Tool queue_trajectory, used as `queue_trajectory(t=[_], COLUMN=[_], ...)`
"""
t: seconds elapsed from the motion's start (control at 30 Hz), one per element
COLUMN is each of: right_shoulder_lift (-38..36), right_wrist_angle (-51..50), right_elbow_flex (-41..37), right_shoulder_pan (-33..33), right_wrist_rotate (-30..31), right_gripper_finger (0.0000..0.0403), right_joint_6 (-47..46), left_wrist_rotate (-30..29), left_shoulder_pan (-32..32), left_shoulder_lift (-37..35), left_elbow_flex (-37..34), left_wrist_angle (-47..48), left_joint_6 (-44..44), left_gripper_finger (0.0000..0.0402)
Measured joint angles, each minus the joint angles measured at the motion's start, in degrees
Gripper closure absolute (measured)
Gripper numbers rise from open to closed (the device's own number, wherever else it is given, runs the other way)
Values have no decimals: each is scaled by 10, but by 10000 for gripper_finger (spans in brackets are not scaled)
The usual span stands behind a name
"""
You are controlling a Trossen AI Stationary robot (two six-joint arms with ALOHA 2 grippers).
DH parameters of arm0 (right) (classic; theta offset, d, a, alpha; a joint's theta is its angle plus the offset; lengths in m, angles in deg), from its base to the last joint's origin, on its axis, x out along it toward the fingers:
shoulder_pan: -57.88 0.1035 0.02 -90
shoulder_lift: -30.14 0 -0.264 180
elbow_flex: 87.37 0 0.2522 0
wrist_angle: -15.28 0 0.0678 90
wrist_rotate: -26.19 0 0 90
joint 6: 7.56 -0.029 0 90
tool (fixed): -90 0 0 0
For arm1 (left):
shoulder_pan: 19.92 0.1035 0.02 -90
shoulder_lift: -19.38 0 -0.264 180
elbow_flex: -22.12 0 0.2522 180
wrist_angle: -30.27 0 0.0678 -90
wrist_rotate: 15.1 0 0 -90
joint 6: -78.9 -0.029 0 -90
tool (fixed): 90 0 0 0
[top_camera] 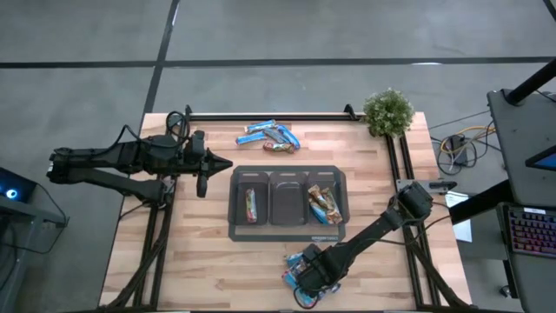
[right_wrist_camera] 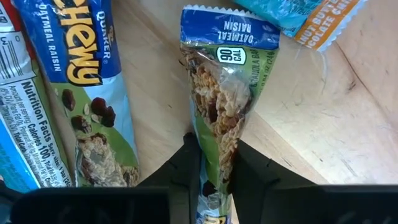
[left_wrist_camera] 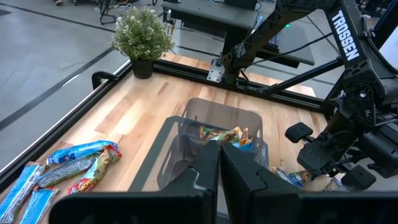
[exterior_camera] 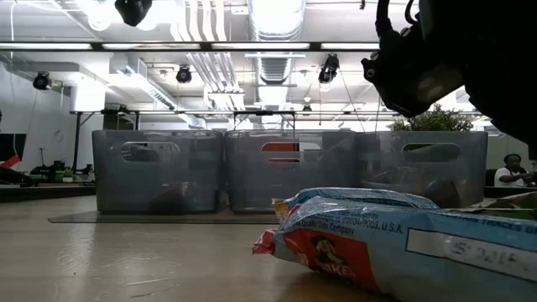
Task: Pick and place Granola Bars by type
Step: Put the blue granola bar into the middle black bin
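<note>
Sits mid-table: grey 3-compartment plastic bin (top_camera: 287, 228), wrapped granola bars (top_camera: 269, 135) behind it, small potted plant (top_camera: 387, 112) at the back-right corner.

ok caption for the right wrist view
Right tool closing on an oatmeal raisin granola bar lying on the wooden table.

You can read "TROSSEN" on the right arm (left_wrist_camera: 346, 34). One bar (right_wrist_camera: 225, 93) reads "OATMEAL RAISIN" and "90 CAL"; its neighbour (right_wrist_camera: 81, 87) reads "QUAKER", "OATMEAL RAISIN" and "Chewy". The nearest wrapper (exterior_camera: 394, 243) reads "Quaker Oats Company" and "U.S.A."
</note>
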Motion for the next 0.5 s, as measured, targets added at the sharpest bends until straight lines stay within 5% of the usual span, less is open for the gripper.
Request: queue_trajectory(t=[0.5], right_shoulder_lift=[-84], right_wrist_angle=[-6], right_elbow_flex=[0], right_shoulder_pan=[0], right_wrist_rotate=[26], right_gripper_finger=[350], right_joint_6=[-2], left_wrist_rotate=[0], left_shoulder_pan=[0], left_shoulder_lift=[0], left_elbow_flex=[0], left_wrist_angle=[-2], left_joint_6=[0], left_gripper_finger=[401])
